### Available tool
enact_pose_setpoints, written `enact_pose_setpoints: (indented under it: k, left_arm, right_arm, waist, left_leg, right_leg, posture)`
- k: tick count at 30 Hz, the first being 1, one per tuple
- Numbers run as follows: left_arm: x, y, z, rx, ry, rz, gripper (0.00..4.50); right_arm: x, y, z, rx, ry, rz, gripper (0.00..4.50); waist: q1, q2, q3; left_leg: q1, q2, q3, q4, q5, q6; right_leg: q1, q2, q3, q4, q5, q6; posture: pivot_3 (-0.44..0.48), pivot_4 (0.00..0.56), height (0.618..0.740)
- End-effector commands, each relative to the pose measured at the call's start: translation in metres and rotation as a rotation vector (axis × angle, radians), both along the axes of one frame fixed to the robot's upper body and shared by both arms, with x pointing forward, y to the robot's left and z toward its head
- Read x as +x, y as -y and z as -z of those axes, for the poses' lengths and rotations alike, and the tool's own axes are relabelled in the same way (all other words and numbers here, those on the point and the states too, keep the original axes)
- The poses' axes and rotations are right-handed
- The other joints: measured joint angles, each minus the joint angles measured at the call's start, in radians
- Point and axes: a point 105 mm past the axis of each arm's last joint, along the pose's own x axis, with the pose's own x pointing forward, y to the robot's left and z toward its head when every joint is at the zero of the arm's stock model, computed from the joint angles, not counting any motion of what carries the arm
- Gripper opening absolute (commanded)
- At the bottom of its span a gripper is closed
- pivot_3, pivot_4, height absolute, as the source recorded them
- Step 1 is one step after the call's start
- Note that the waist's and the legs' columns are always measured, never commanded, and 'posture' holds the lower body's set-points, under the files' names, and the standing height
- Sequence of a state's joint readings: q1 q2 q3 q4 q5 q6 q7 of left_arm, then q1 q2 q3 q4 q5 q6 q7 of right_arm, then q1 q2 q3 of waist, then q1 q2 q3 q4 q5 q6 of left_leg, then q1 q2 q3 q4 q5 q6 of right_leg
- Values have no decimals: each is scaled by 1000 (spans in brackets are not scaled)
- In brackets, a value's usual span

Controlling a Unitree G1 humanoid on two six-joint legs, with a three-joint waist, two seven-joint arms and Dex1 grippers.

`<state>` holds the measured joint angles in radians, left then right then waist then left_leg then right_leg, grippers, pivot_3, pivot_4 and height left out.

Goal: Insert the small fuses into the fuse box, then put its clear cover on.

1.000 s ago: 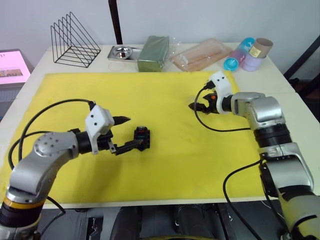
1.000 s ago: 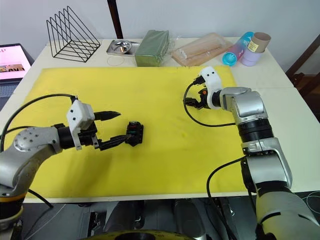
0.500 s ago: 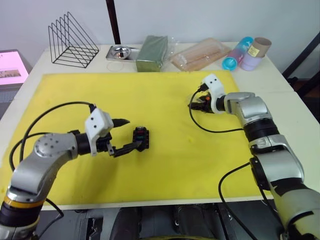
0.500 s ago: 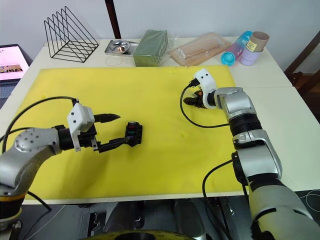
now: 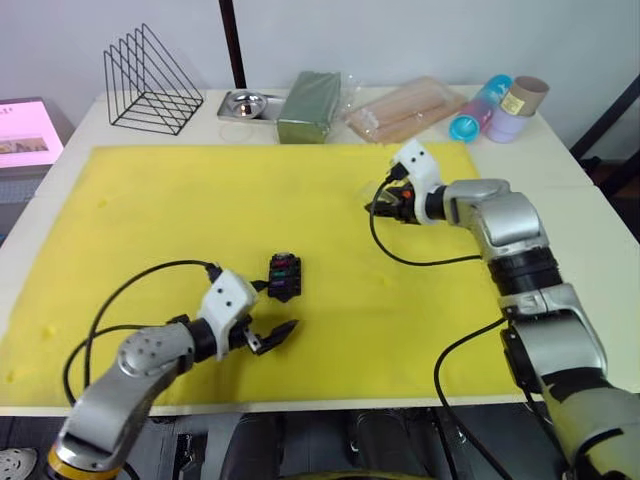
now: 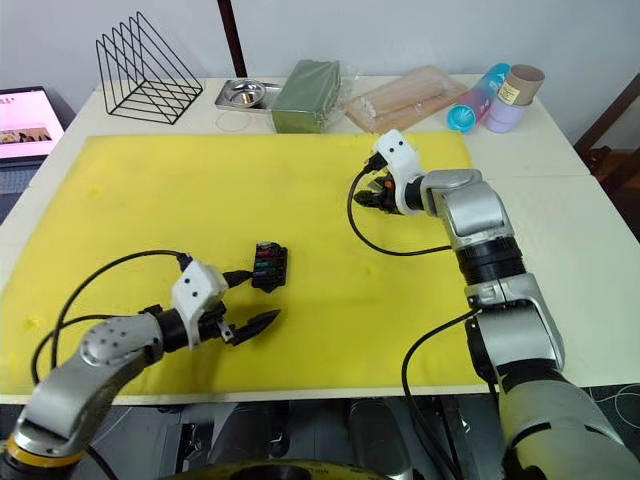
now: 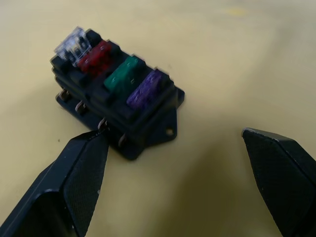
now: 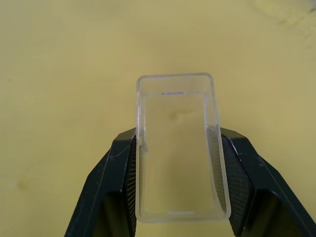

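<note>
The black fuse box (image 7: 116,98) lies on the yellow mat (image 5: 150,220), also seen in the head view as the fuse box (image 5: 284,276). Four small fuses sit in its top slots: clear (image 7: 74,43), red (image 7: 96,54), green (image 7: 126,74) and purple (image 7: 146,89). My left gripper (image 7: 173,140) is open just on the near side of the box, one fingertip (image 7: 94,145) close to its base; from the head view the left gripper (image 5: 270,307) is low over the mat. My right gripper (image 8: 177,140) is shut on the clear cover (image 8: 177,148), far to the right at the mat's back, where the right gripper (image 5: 385,207) hovers.
Behind the mat stand a wire rack (image 5: 150,80), a metal tray (image 5: 245,103), a large green block (image 5: 308,105), a clear bag of sticks (image 5: 405,108), tipped cups (image 5: 478,105) and a cardboard roll (image 5: 522,98). A lit screen (image 5: 25,130) sits off the table's left.
My left arm has drawn back toward the near edge and its finger has come off the fuse box, which stays put. My right gripper has shifted slightly left and closed on the cover.
</note>
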<state>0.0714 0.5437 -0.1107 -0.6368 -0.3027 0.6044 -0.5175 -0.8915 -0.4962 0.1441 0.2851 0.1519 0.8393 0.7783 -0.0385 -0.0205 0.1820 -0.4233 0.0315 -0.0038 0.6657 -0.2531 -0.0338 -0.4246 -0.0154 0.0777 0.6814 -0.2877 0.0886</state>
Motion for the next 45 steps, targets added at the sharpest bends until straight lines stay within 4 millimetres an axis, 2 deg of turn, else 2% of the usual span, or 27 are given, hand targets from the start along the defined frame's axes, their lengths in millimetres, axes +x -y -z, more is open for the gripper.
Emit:
enact_pose_setpoints:
  k: [1,6,12,18,24,28,33,37,42,45]
  left_arm:
    - [8,4,0,9,28,-87,4500]
    - [21,9,2,-10,44,-217,4500]
    - [25,6,0,-13,74,-285,4500]
    - [24,-10,-16,-11,151,-327,4500]
    - [27,-2,-10,-30,111,-334,4500]
    - [24,16,1,-48,35,-247,4500]
    - [31,23,0,-73,36,-247,4500]
    - [43,26,-1,-69,51,-320,4500]
    - [45,32,1,-45,59,-323,4500]
    - [46,28,2,-29,59,-350,4500]
  right_arm:
    - [-6,-5,-26,38,73,1,1823]
    - [-15,-14,-32,57,85,0,1823]
    - [-22,-21,-39,69,99,-2,1823]
    - [-25,-23,-42,76,108,-7,1823]
    - [-25,-24,-42,77,112,-4,1823]
    - [-25,-23,-43,75,117,2,1823]
    - [-26,-24,-45,75,122,5,1823]
    - [-27,-24,-45,77,127,7,1823]
    - [-27,-26,-46,79,131,6,1823]
    - [-27,-26,-47,79,134,8,1823]
  waist:
    - [0,0,0]
    - [-1,0,0]
    - [-3,0,0]
    - [-5,0,0]
    - [-3,0,0]
    - [-4,0,0]
    - [-3,0,0]
    - [-2,0,0]
    - [-3,0,0]
    - [-2,0,0]
  left_leg:
    - [0,0,0,0,0,0]
    - [1,-1,0,0,0,0]
    - [1,0,0,0,0,0]
    - [0,0,0,0,0,0]
    - [0,0,0,0,0,0]
    - [0,-1,0,0,0,0]
    - [0,-1,0,0,0,0]
    - [0,-1,0,0,0,0]
    - [0,-1,0,0,0,0]
    - [0,-1,0,0,0,0]
  right_leg:
    - [0,0,0,0,0,0]
    - [0,1,0,0,0,0]
    - [0,1,0,1,0,0]
    - [0,1,0,0,0,0]
    - [0,1,0,0,0,0]
    - [0,1,0,0,0,0]
    - [0,1,0,0,0,0]
    - [0,1,0,0,0,0]
    - [0,1,0,0,0,0]
    - [0,1,0,0,0,0]
  posture:
    - [0,150,740]
    - [0,150,740]
    - [0,150,740]
    - [0,150,740]
    - [0,150,740]
    - [0,150,740]
    - [0,150,740]
    - [0,150,740]
    - [0,150,740]
    - [0,150,740]
